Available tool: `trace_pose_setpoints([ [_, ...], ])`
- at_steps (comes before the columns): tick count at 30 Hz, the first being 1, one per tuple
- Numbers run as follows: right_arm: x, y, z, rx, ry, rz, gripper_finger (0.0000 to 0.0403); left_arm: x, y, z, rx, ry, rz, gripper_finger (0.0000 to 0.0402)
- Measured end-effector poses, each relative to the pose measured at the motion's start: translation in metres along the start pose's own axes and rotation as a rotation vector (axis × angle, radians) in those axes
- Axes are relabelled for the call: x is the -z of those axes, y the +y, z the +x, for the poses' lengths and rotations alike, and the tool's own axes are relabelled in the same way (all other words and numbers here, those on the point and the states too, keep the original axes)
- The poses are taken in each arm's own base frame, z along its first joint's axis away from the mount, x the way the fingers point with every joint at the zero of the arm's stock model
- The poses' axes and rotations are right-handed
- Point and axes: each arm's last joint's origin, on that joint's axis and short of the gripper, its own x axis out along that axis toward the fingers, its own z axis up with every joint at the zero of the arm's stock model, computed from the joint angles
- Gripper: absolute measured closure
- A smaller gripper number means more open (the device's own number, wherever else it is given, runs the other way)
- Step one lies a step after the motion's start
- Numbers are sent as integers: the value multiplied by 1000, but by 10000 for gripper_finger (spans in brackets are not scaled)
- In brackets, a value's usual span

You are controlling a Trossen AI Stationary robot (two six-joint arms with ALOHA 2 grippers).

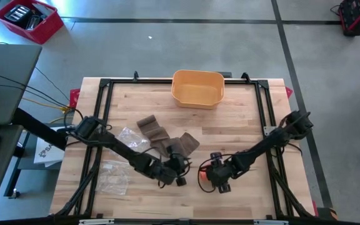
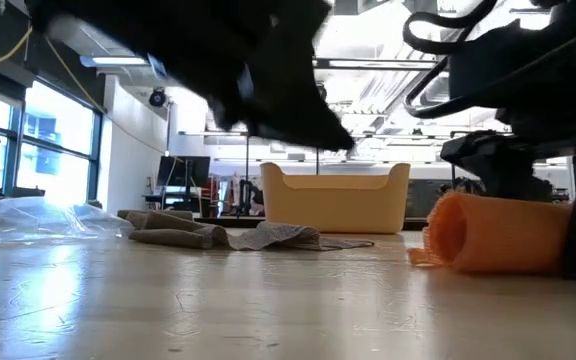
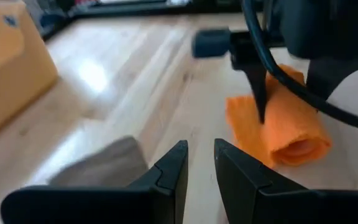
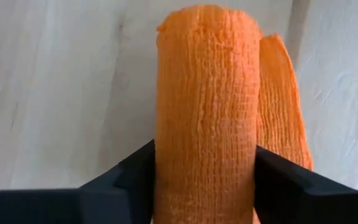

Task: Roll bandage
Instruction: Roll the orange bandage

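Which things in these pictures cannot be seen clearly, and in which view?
- Orange bandage roll: its near end is cut off by the right wrist view's edge.
- Brown bandage: blurred in the left wrist view, partly behind the left gripper fingers.
- Plastic wrappers: clear and faint against the wood in the high view.

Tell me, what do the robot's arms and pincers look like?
Both arms are dark, nearly black, thin and jointed like long bent sticks. The left arm and right arm each end in a chunky pincer. The left pincer has two flat black fingers tapering to pointed tips. The right pincer has blocky black fingers. A black cable loops along the right arm.
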Motion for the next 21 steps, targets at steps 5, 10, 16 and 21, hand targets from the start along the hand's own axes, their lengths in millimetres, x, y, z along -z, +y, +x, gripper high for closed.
trace_pose_setpoints([
  [5, -3, 4, -24, -178, -28, 44, 260, -15, 0, -18, -18, -42, -10, 328],
  [10, -8, 18, -46, -531, -97, 120, 283, -16, -7, -29, 14, -54, 10, 328],
  [16, 11, 22, -34, -745, -171, 203, 285, -14, -18, -40, 56, -62, -24, 328],
  [21, 41, -11, -9, -595, -74, 375, 286, -11, -27, -51, 91, -73, -31, 328],
])
